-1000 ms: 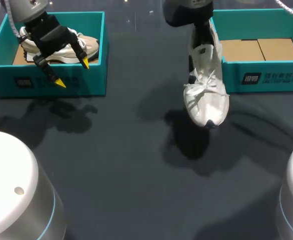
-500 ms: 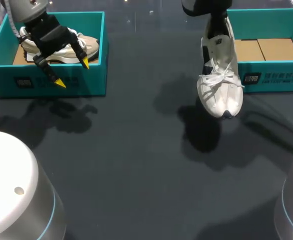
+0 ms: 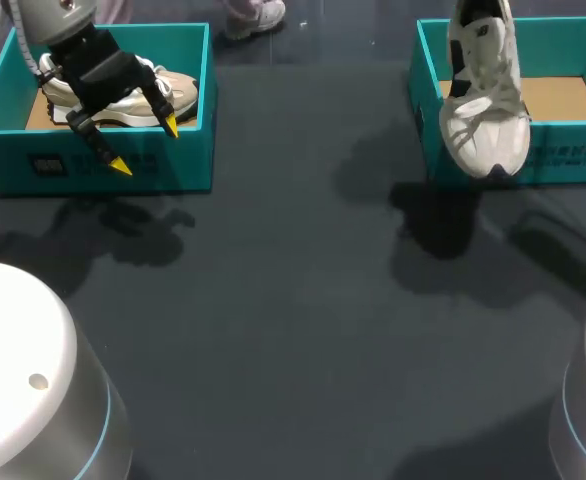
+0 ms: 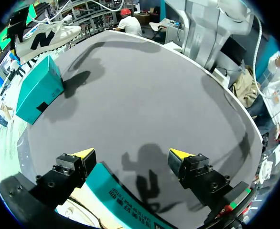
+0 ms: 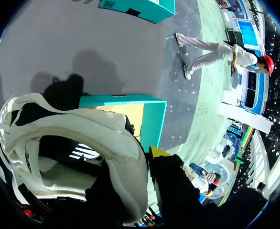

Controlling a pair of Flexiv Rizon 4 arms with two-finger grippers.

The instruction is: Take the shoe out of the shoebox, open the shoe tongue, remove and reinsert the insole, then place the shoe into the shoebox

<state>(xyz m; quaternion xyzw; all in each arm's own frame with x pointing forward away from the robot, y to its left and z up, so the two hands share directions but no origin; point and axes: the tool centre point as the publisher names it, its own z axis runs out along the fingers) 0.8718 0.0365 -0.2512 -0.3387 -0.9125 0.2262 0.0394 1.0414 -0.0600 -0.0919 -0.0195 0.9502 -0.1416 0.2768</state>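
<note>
Right gripper point(image 5: 147, 160) clamped on heel collar of white shoe point(image 3: 485, 110), hanging toe-down over near wall of shoebox point(image 3: 563, 158); best to carry it inward clear of rim, tip it flat, then lower.

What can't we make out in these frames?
- Right end effector: cut off by the head view's top edge; in the right wrist view the white shoe hides one side.
- Insole: shoe's inside too dark to show more than the white logo, right wrist view.
- Tan shoe: partly covered by left end effector, head view.
</note>
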